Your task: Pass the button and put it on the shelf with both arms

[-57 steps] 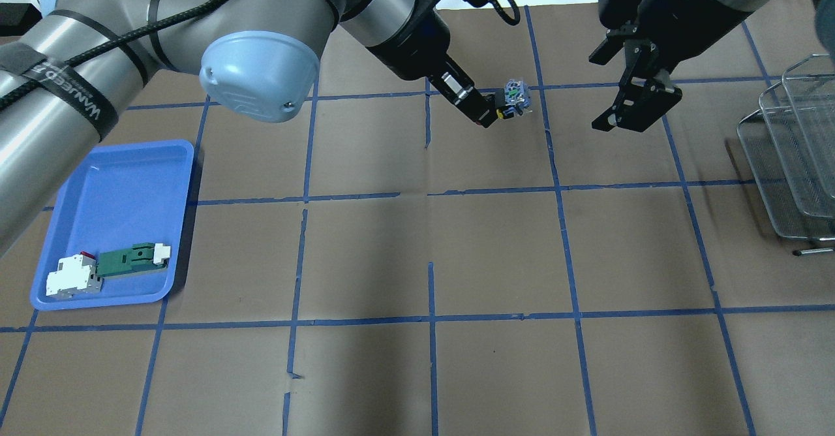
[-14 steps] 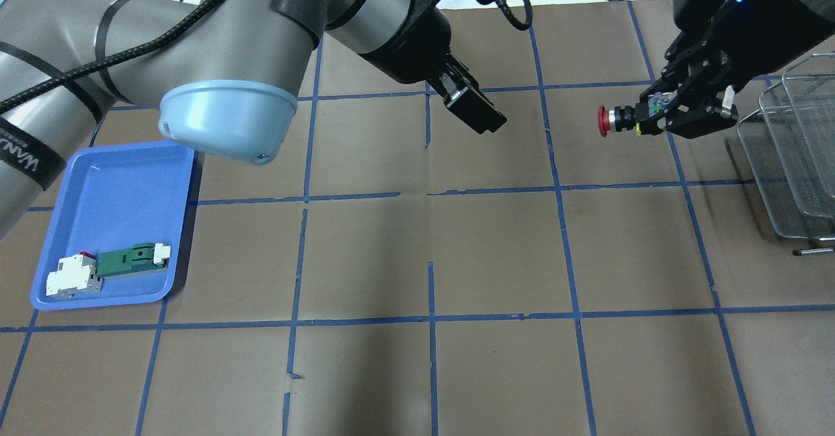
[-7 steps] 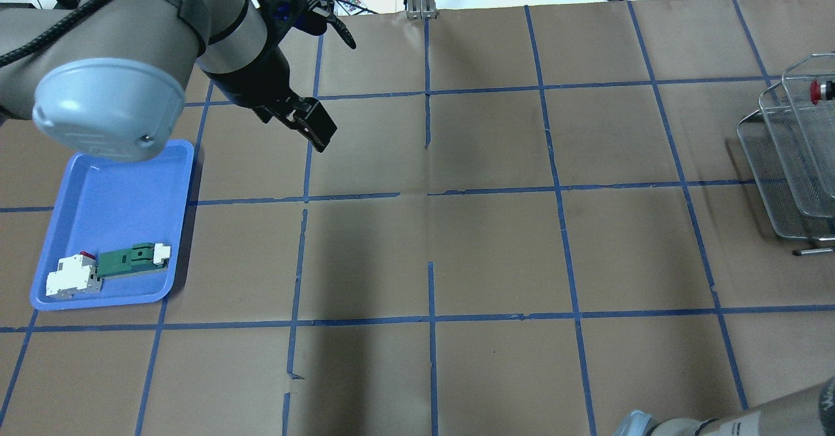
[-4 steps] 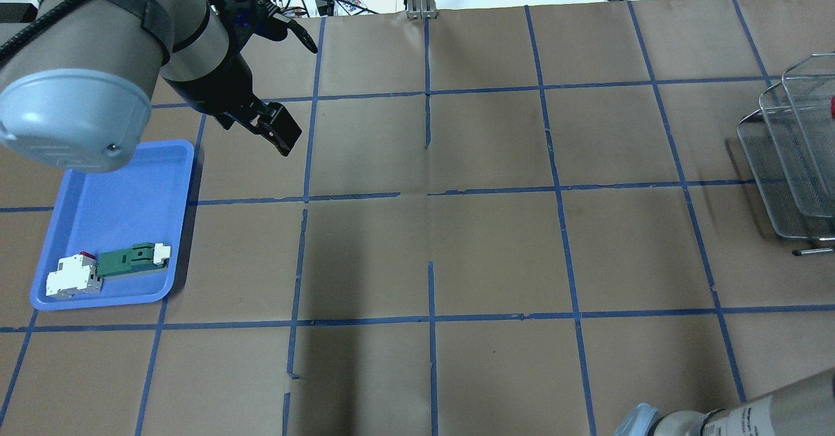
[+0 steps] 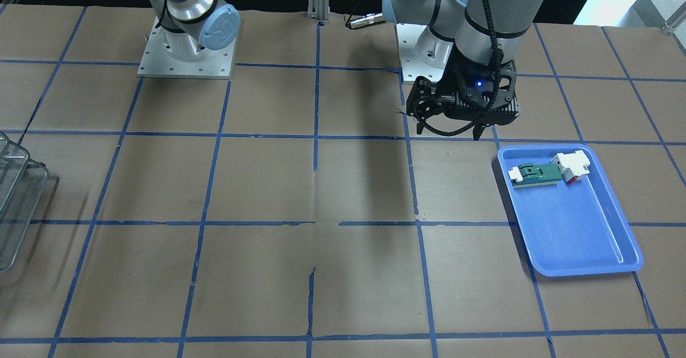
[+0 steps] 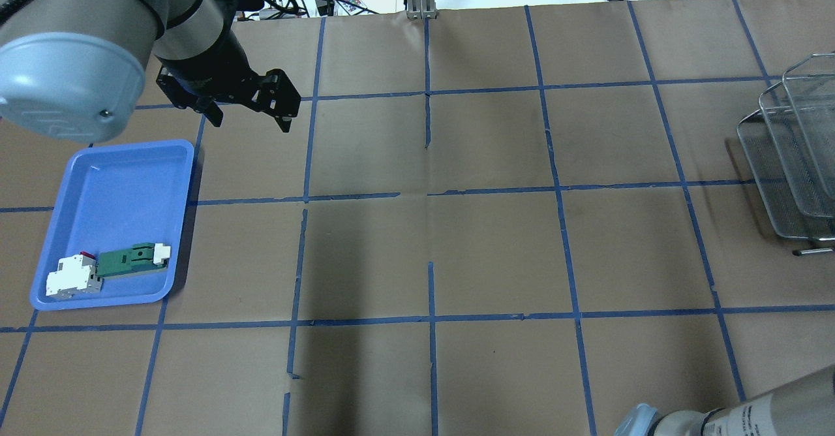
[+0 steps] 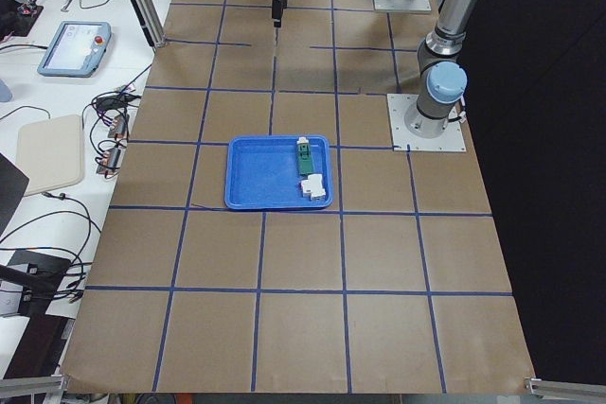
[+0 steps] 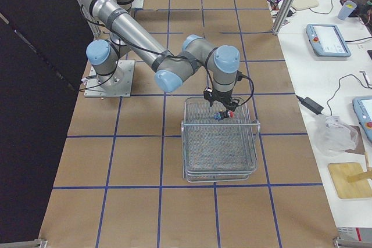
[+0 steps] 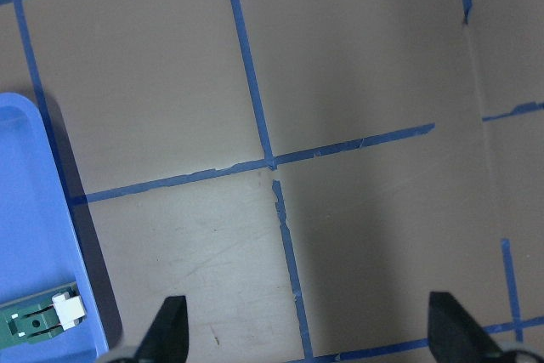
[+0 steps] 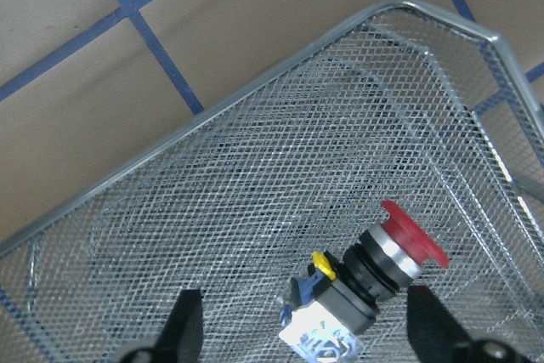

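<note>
Now the button point(image 10: 367, 276) is in the shelf point(image 10: 255, 87), and it looks to rest on the wire mesh near a rounded corner of the rim. It lies slantwise in the right wrist view. Its red mushroom cap points up and to that view's right, with a silver ring just under the cap. Next come a black collar and a small yellow tab at the side. A bluish clear block forms the low end.

The right gripper point(image 10: 304, 320) hangs above it, released: one finger stands on each side of the button, well apart, and neither touches it. From the exterior right camera the button shows as a small red-and-blue speck just under that gripper, over the rack's upper tier.

The left gripper point(image 6: 251, 113) hovers over the brown table point(image 6: 496, 247), near a corner of the blue tray point(image 6: 117, 188). Its fingers are spread wide with only paper and blue tape lines between them. A green-and-white part point(image 6: 130, 260) and a white block point(image 6: 72, 276) lie touching at one end of the tray.
</note>
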Robot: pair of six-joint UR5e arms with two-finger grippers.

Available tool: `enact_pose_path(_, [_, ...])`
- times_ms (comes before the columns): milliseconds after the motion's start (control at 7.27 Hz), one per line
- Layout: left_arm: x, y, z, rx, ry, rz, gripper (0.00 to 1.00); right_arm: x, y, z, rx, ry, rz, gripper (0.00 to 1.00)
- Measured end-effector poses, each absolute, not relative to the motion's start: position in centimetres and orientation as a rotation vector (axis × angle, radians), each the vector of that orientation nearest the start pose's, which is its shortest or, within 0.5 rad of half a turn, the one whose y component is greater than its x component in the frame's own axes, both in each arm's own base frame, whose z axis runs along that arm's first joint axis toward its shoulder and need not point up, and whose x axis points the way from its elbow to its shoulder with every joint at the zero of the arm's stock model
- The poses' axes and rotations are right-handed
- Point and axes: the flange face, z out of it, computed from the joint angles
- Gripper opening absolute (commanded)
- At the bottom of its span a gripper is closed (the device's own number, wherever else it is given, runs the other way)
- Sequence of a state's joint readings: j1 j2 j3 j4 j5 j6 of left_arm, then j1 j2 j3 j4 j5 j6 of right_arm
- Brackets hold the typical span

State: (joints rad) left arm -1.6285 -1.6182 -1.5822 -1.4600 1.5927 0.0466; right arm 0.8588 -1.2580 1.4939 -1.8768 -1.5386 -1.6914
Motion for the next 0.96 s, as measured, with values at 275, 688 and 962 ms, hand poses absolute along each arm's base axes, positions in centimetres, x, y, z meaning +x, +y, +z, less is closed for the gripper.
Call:
enact_pose_path(275, [-16.3, -50.7, 47.3, 0.128, 3.116, -0.034, 1.00, -24.6, -55.6, 41.0, -1.366, 2.883, -0.061, 1.00])
enact_pose_path(688, [-16.4, -50.0, 47.7, 0.157, 3.118, -0.036, 1.00, -10.5, -54.2, 45.0, -1.064, 2.990, -0.027, 1.00])
enact_pose_path(962, [-16.2, -49.9, 47.8, 0.155, 3.115, -0.040, 1.00, 0.0, -52.4, 47.6, -0.822, 3.077, -0.005, 1.00])
